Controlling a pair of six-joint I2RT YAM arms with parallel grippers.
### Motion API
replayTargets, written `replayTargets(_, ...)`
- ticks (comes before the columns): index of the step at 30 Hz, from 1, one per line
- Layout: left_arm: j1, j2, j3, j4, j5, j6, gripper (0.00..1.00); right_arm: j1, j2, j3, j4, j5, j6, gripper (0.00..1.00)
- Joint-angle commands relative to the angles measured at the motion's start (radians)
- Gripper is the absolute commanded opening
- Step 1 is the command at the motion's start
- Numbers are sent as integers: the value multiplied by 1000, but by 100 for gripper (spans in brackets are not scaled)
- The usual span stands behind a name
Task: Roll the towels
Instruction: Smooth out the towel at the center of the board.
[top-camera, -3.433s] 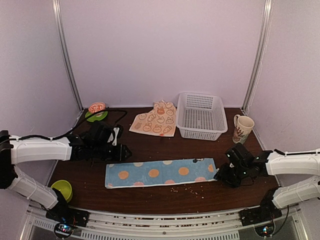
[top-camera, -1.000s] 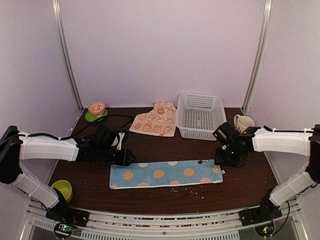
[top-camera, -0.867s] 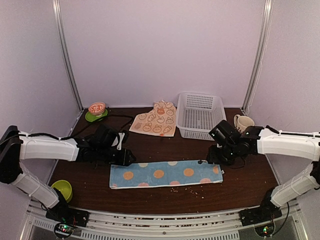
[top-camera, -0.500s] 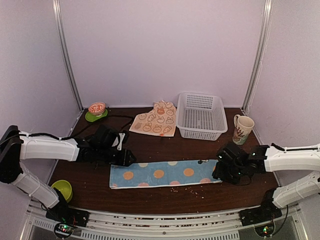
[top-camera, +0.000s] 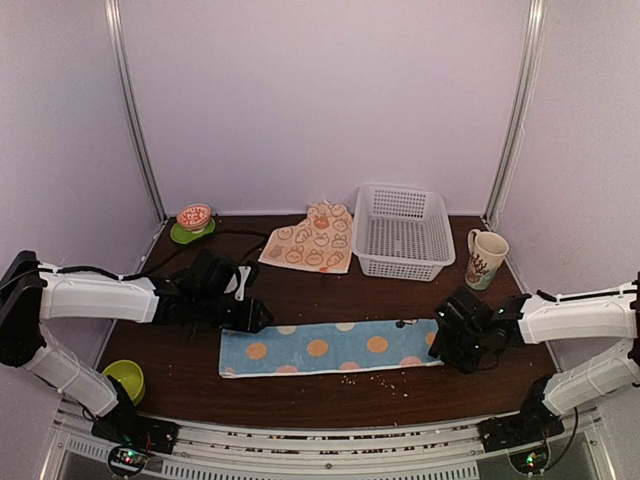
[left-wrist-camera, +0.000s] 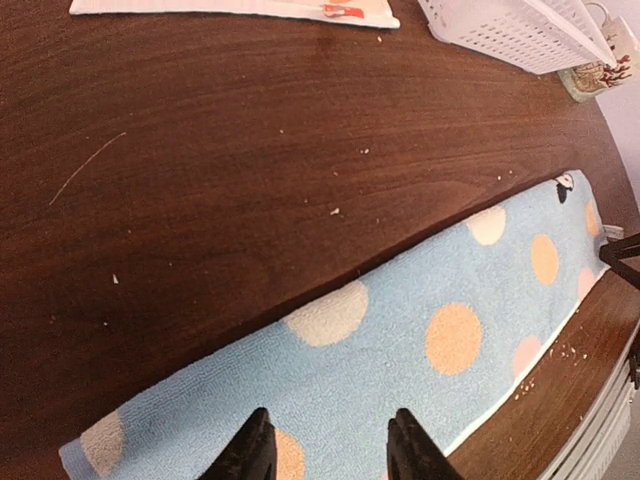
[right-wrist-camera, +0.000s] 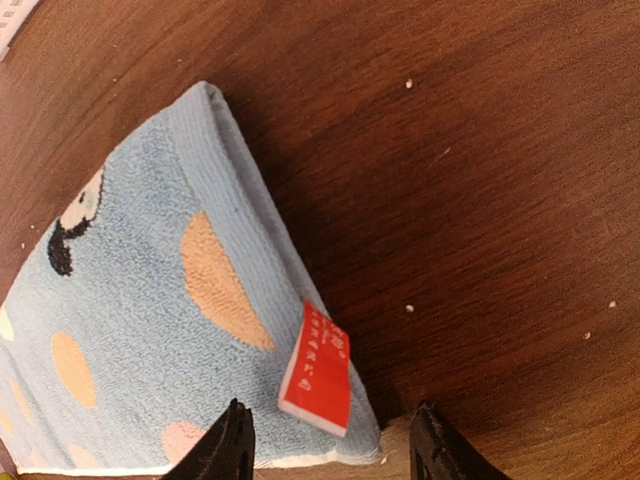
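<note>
Light blue cloth towel with peach dots (top-camera: 330, 347) lies flat on dark wooden table (top-camera: 330, 290). Left gripper (left-wrist-camera: 325, 450) hangs released above one end; right gripper (right-wrist-camera: 330, 438), also released, hangs over its red-tagged corner

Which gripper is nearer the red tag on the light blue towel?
Right. The right gripper straddles the red tag; the left gripper hovers over the light blue towel's opposite end.

Blue towel (top-camera: 330, 347) lies flat; rabbit towel (top-camera: 312, 240) behind it.

White basket (top-camera: 402, 232), mug (top-camera: 485, 258) (printed), green bowl (top-camera: 125, 378)
</note>
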Motion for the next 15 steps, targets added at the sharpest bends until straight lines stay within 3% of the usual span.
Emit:
replayTargets(1,-4,-5,8,51,7,-6,39,-21,34,-5,10,-25,-3,53)
replayTargets(15,-4,9,-4,87,14,-4,39,-20,141,1,-87,-127,-46,38)
